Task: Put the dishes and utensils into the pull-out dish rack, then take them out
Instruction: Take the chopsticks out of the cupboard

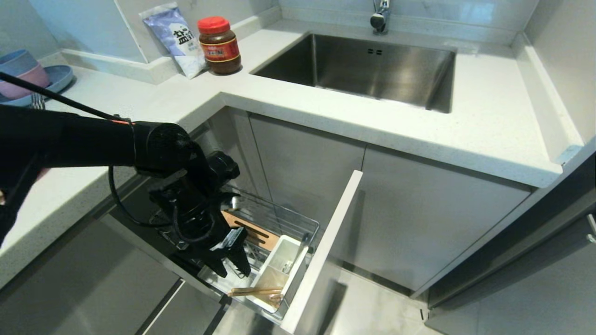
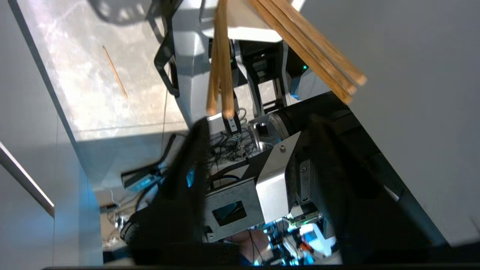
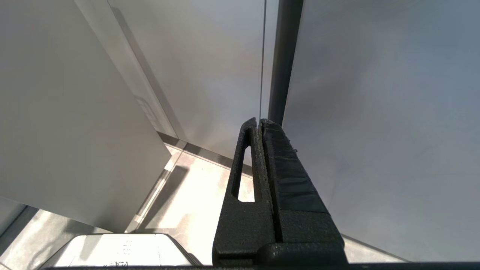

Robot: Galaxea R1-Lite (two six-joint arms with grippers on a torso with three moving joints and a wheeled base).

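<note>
The pull-out dish rack [image 1: 279, 218] stands drawn out below the counter, with its wooden strip [image 1: 253, 232], white caddy [image 1: 284, 260] and light-grey front panel [image 1: 326, 251]. Light-wood chopsticks [image 1: 253, 292] lie slanted in the caddy's near end and jut over its rim; the left wrist view shows them as chopsticks [image 2: 221, 67] just beyond the fingertips. My left gripper [image 1: 231, 269] [image 2: 260, 123] hangs inside the rack beside the caddy, open and holding nothing. Silver fork tines [image 1: 37, 100] show on the counter at far left. The dishes are in view. My right gripper [image 3: 260, 120] is shut and empty, parked by cabinet fronts.
Stacked blue and pink bowls [image 1: 18, 70] sit on a blue plate [image 1: 60, 77] at the counter's left end. A red-lidded jar [image 1: 219, 45] and a bag [image 1: 176, 37] stand by the steel sink [image 1: 372, 70]. A thin stick [image 2: 114, 71] lies on the floor.
</note>
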